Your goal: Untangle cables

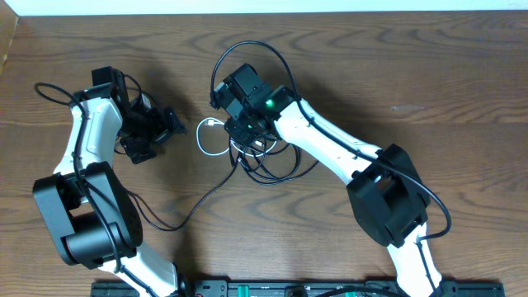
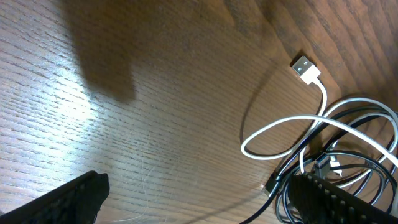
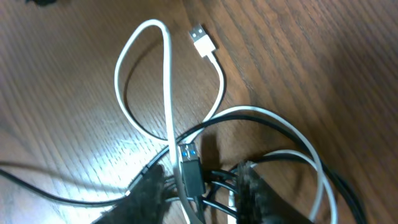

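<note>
The cables lie tangled at the table's middle. The white cable (image 1: pixel 205 136) makes a loop on the left of the tangle; its USB plug shows in the left wrist view (image 2: pixel 306 67) and the right wrist view (image 3: pixel 203 38). The black cables (image 1: pixel 276 163) coil under my right gripper (image 1: pixel 247 132), and one black strand (image 1: pixel 194 202) trails down-left. In the right wrist view my right gripper (image 3: pixel 199 196) is closing over a bundle of a black USB plug (image 3: pixel 191 171), black strands and the white cable (image 3: pixel 168 93). My left gripper (image 1: pixel 162 136) is wide open and empty (image 2: pixel 199 199), just left of the tangle (image 2: pixel 348 162).
The brown wooden table (image 1: pixel 429 74) bears everything. Thick black cords run along both robot arms, one looping near the left arm (image 1: pixel 49 89) and one arching over the right wrist (image 1: pixel 264 49). A black rail (image 1: pixel 297 289) lies at the front edge.
</note>
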Robot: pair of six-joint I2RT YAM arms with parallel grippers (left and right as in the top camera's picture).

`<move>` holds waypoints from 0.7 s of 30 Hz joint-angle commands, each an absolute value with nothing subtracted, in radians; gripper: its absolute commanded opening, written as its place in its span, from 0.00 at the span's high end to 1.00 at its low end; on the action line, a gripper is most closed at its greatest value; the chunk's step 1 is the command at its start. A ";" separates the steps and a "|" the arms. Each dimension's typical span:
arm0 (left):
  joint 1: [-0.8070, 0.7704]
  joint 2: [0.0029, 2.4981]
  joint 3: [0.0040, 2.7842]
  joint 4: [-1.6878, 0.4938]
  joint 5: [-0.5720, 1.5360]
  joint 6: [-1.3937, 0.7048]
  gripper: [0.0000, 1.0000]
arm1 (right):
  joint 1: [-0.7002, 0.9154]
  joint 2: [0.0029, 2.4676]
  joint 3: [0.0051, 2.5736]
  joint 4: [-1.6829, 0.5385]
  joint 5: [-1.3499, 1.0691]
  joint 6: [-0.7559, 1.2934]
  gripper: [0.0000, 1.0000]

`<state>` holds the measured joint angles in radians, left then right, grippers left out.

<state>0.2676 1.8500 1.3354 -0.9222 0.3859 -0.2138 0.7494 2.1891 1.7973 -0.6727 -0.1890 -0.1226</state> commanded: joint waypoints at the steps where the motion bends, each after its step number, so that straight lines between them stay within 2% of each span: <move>1: 0.272 1.856 1.333 -0.925 0.373 -0.224 0.02 | 0.754 2.207 1.797 -0.670 -0.189 -0.124 0.71; 10: 0.272 1.856 1.333 -0.925 0.373 -0.224 0.02 | 0.754 2.207 1.797 -0.670 -0.190 -0.124 0.71; 12: 0.272 1.856 1.333 -0.925 0.373 -0.224 0.02 | 0.754 2.207 1.797 -0.670 -0.190 -0.124 0.82; 14: 0.272 1.856 1.333 -0.925 0.373 -0.224 0.02 | 0.754 2.207 1.797 -0.668 -0.190 -0.124 0.99; 21: 0.272 1.856 1.333 -0.925 0.373 -0.224 0.02 | 0.754 2.136 1.801 -0.630 -0.193 -0.123 0.99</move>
<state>0.2676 1.8500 1.3354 -0.9222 0.3859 -0.2134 0.7494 2.1983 1.7973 -0.6399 -0.1871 -0.1207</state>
